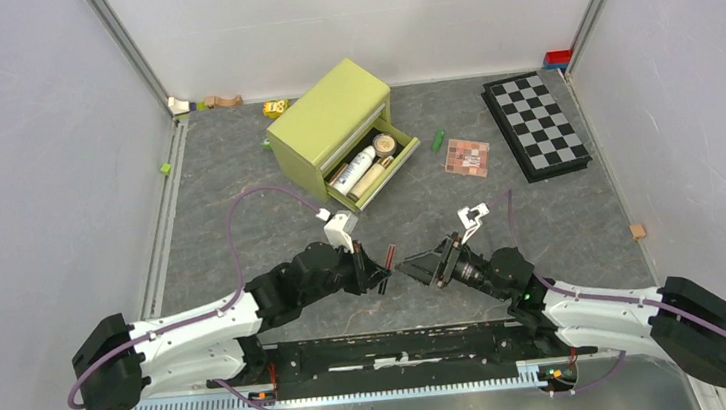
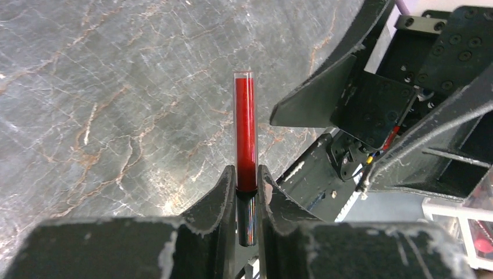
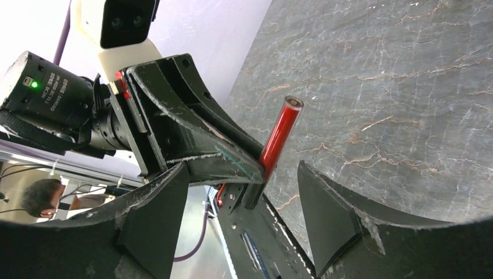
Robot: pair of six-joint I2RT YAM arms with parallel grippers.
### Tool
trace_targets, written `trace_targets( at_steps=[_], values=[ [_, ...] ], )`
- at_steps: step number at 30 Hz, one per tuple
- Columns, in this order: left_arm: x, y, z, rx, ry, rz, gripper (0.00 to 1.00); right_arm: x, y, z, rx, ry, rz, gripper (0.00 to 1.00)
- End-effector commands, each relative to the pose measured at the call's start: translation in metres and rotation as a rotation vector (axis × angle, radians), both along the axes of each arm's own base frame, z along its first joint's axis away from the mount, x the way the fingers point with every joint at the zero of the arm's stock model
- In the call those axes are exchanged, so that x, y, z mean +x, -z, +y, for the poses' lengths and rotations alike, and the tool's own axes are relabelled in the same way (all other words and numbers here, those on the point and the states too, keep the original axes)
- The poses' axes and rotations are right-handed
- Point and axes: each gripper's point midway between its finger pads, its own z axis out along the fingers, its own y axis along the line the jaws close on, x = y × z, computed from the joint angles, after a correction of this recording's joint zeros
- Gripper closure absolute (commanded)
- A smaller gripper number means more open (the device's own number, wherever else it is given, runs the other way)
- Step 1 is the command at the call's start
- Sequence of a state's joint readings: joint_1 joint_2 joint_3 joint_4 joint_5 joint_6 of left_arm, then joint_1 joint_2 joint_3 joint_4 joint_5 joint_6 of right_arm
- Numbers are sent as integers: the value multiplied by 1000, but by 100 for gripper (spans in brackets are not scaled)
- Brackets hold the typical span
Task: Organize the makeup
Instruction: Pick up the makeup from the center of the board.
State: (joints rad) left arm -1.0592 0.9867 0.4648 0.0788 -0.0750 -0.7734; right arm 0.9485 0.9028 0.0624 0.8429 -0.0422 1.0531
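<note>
My left gripper (image 1: 385, 271) is shut on the red-black lip gloss tube, which stands out past the fingertips above the table; the tube also shows in the right wrist view (image 3: 279, 136) and the top view (image 1: 389, 256). My right gripper (image 1: 411, 268) is open and empty, facing the left gripper with its tips close to the tube. The green drawer box (image 1: 331, 118) holds the white bottle (image 1: 353, 170) and a round tan compact (image 1: 384, 144) in its open drawer. The pink-brown eyeshadow palette (image 1: 466, 157) and the green stick (image 1: 438, 140) lie right of the box.
A black-and-white chequered board (image 1: 535, 125) lies at the back right. Small toy blocks (image 1: 219, 102) sit along the back wall, one (image 1: 637, 231) near the right wall. A white camera mount is fixed to the right gripper.
</note>
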Motion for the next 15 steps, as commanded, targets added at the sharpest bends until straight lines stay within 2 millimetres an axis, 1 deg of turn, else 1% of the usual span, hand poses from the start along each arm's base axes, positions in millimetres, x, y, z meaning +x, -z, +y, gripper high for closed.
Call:
trace_targets(
  at_steps=[1, 4, 7, 11, 15],
  values=[
    [-2, -34, -22, -98, 50, -60, 98, 3, -13, 0, 77, 23, 3, 26],
    [-6, -35, -25, -98, 62, -66, 98, 6, -1, -2, 53, 48, 42, 29],
    [-9, -37, -27, -105, 73, -72, 98, 7, 5, -3, 51, 61, 65, 32],
    [-13, -38, -33, -108, 104, -80, 98, 6, 8, -4, 58, 60, 79, 37],
    [-17, -36, -40, -98, 133, -78, 98, 6, 5, -3, 74, 57, 80, 42]
  ],
)
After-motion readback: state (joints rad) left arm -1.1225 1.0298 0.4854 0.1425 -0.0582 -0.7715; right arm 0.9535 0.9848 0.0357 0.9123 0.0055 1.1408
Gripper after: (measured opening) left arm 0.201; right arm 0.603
